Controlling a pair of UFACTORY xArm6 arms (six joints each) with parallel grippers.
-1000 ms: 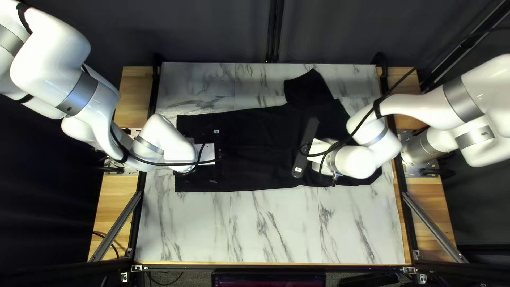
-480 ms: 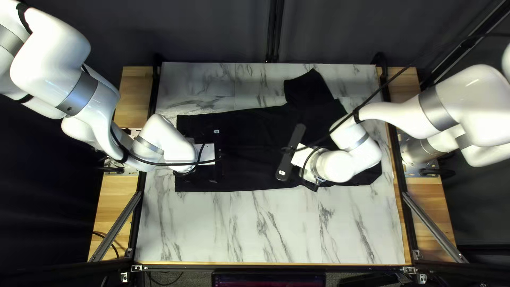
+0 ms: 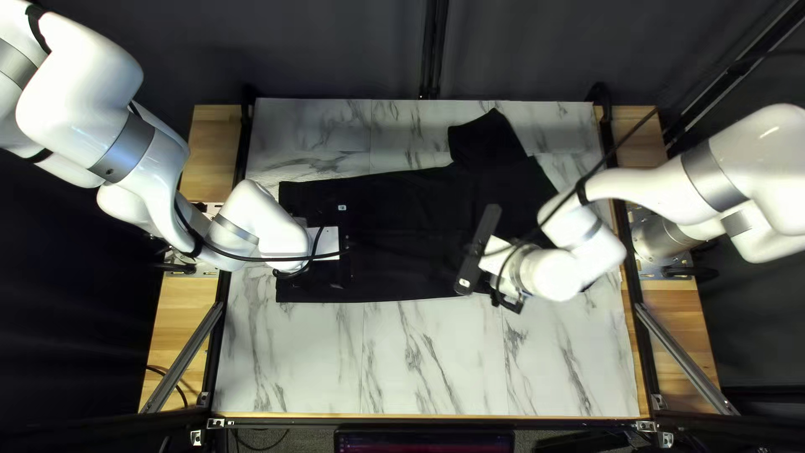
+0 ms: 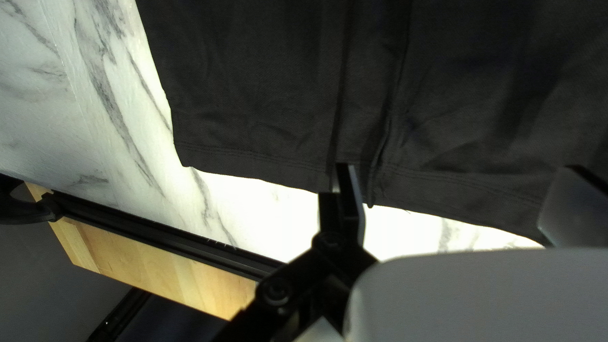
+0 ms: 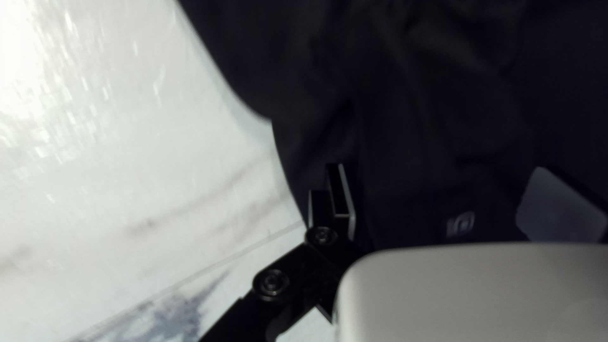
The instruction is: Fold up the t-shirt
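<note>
The black t-shirt [image 3: 394, 235] lies spread across the table, its hem end at the left of the top left view and a sleeve [image 3: 488, 138] pointing toward the far edge. My left gripper [image 3: 342, 262] is over the hem end. In the left wrist view, the open left gripper [image 4: 459, 171] has its fingers wide apart above the hem [image 4: 253, 158]. My right gripper [image 3: 496, 254] hovers over the shirt's right part, which the arm partly hides. The right wrist view shows the right gripper [image 5: 440, 171] open over wrinkled dark cloth [image 5: 418, 114], near its edge.
Bare marble tabletop [image 3: 432, 361] stretches along the near side. Black rails and wooden side boards [image 3: 214, 159] border the table at both sides. A dark curtain [image 3: 335, 42] hangs behind the far edge.
My right arm has shifted left, then back right and slightly toward the near edge, with its gripper turning. The left arm stays still, and the visible shirt looks unchanged.
</note>
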